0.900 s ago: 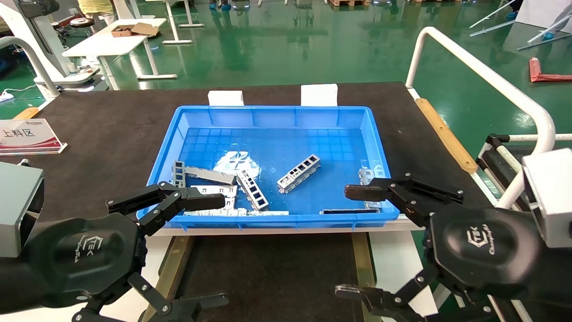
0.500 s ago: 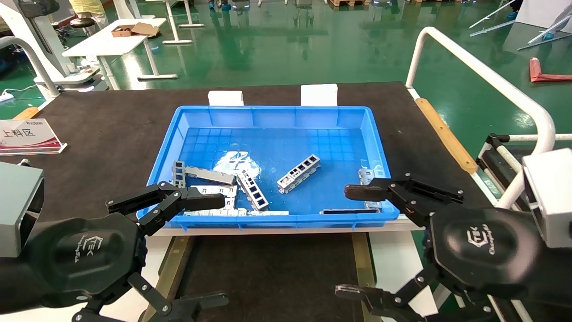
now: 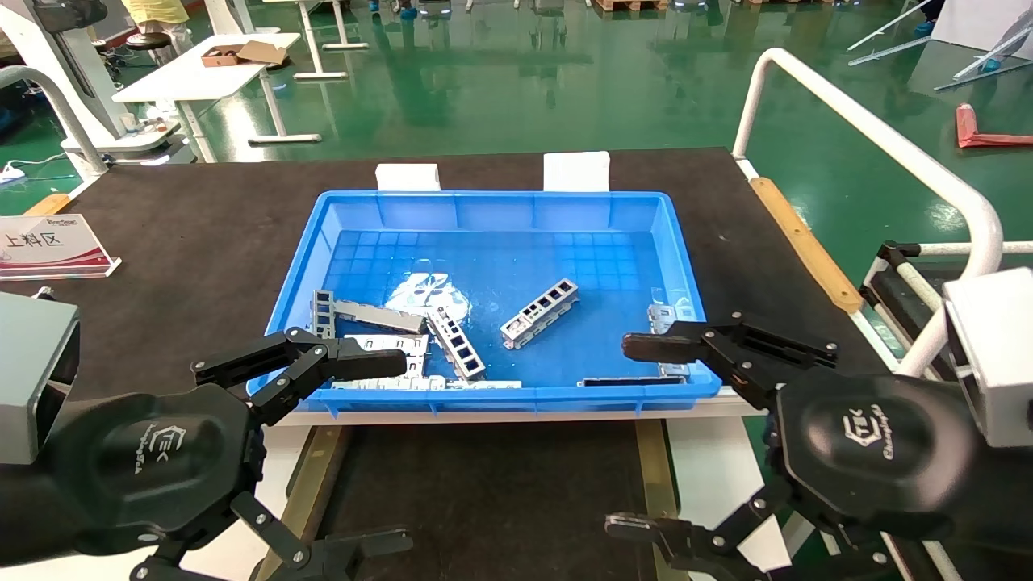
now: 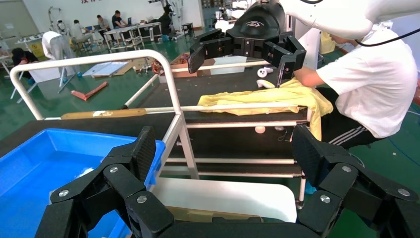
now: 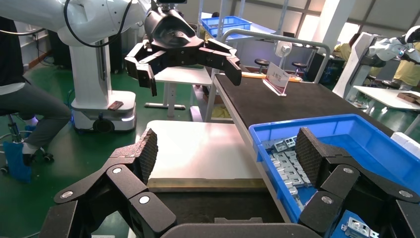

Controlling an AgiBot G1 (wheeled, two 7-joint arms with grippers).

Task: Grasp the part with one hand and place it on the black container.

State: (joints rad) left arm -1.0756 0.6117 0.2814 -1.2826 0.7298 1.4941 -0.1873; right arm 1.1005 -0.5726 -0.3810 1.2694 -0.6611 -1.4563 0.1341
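Note:
Ladder-like silver brackets lie in the blue bin (image 3: 500,196): one part (image 3: 539,313) near the middle, another (image 3: 456,343) to its left. The black container (image 3: 492,484), framed by brass strips (image 3: 311,480), lies in front of the bin and is bare. My left gripper (image 3: 387,452) hangs open and empty over the container's left strip. My right gripper (image 3: 637,437) hangs open and empty over its right strip. The left wrist view shows the open left gripper (image 4: 224,148), and the right wrist view shows the open right gripper (image 5: 228,148) beside the bin (image 5: 337,129).
Flat grey plates (image 3: 387,347) lie at the bin's near left, also in the right wrist view (image 5: 287,166). A small part (image 3: 666,315) lies by the bin's right wall. A white rail (image 3: 871,137) stands to the right, a sign (image 3: 48,242) to the left.

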